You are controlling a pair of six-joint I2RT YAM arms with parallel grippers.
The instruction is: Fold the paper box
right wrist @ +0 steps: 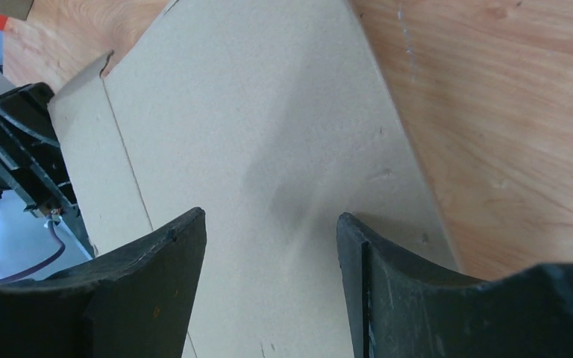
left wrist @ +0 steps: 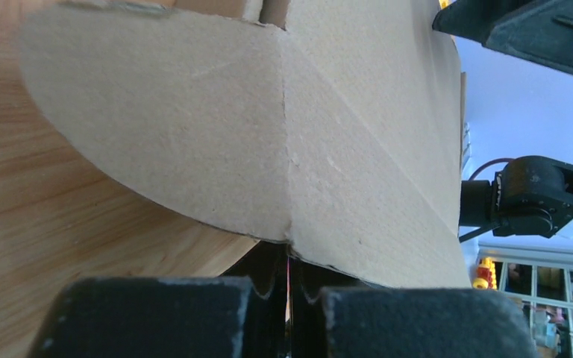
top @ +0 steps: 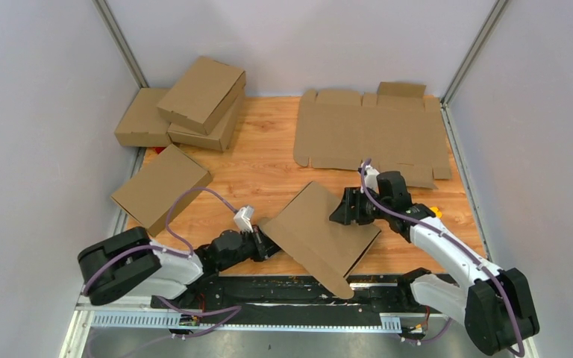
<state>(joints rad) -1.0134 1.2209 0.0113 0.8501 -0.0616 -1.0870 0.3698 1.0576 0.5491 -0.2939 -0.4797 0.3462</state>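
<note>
Pale grey walls [top: 306,37] enclose a glossy wood-grain table [top: 268,171] with a flat die-cut cardboard sheet [top: 365,138] far right, closed brown boxes [top: 201,93] heaped far left, and the matte paper box [top: 321,239] near centre, its left corner against the shut left gripper [top: 262,242], the right gripper [top: 339,210] spread apart over its far edge.

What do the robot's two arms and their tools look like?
The left arm and right arm have white link shells between bulky black joints, with purple cables looping along them. The left tool and right tool are matte black; the right tool's fingers are broad, curved wedges, lightly scuffed.
</note>
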